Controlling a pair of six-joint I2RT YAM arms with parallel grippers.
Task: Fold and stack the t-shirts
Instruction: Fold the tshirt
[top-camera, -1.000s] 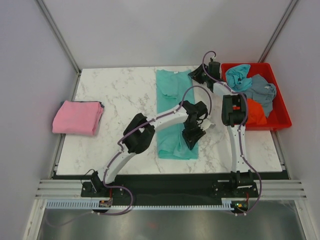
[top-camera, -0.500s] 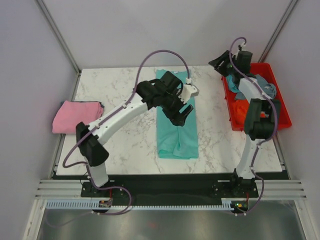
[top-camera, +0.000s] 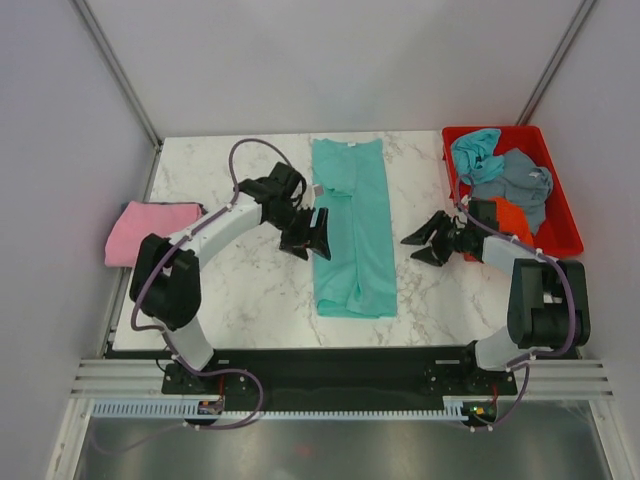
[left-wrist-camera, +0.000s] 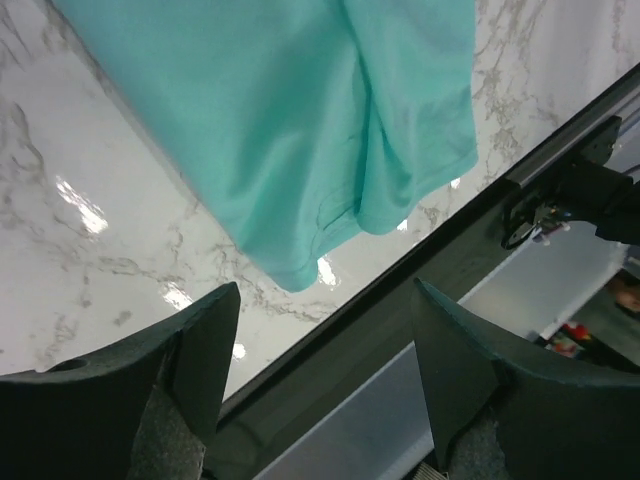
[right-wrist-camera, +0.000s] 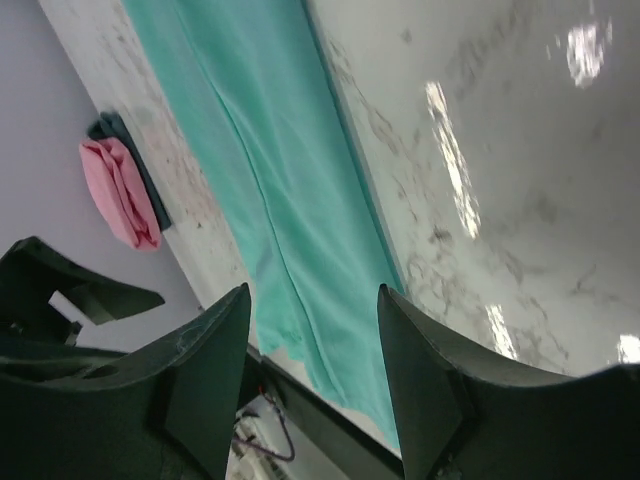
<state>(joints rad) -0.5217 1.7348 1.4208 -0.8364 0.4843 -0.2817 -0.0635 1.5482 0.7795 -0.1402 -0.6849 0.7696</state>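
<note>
Teal-green t-shirt (top-camera: 350, 235) lies in a long strip; left gripper (top-camera: 310, 238) spread, empty, at its left edge; right gripper (top-camera: 414, 249) spread, empty, near its right.

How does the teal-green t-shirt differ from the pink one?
The teal-green t-shirt lies as a long narrow strip mid-table; the pink t-shirt is a compact folded bundle at the left edge. The teal-green one looks only partly folded, the pink one finished. Both are plain and rest on the marble table.

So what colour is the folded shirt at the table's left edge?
That shirt is pink; top view shows it best.
</note>
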